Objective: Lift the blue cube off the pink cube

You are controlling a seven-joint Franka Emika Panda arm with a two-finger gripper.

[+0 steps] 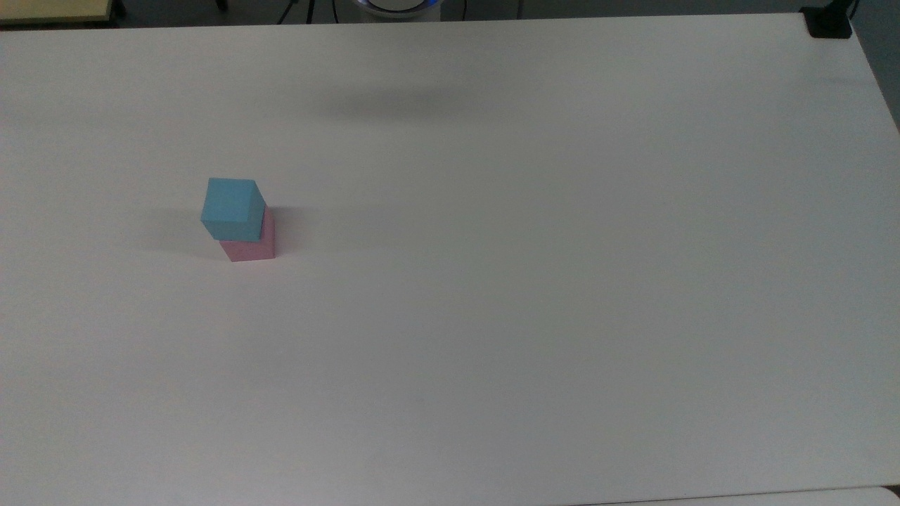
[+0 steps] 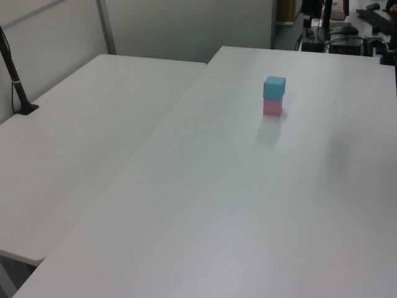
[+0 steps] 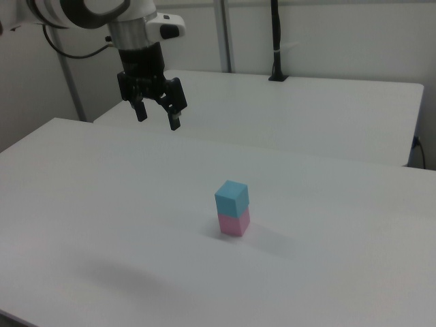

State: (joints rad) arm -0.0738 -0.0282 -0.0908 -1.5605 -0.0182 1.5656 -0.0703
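The blue cube [image 3: 231,197] sits squarely on top of the pink cube [image 3: 234,223], the two making a little tower on the white surface [image 3: 327,272]. In the right view the hand [image 3: 157,117] hangs high above the surface and well apart from the tower, up toward ten o'clock from it; put the other way, the blue cube lies down toward four o'clock from the hand. That offset, sideways and downward together, is what the coming reach depends on, as I judge it: the hand must travel across and then drop before it can close on anything.

In the top view the tower stands in the left half of the surface [image 1: 562,281], at about nine o'clock from its middle, the blue cube [image 1: 230,209] covering most of the pink cube [image 1: 250,247]. In the left view the blue cube [image 2: 274,87] and pink cube [image 2: 272,107] stand toward one o'clock, far up the surface [image 2: 217,217]. A cube has no long axis, so either pair of side faces would serve.

The arm comes in from the right view's upper left, wrist pointing straight down, the hand's two dark fingers [image 3: 175,116] spread apart with nothing between them. The blue cube looks light and matte; a pinch too low could catch the pink cube and drag it along.
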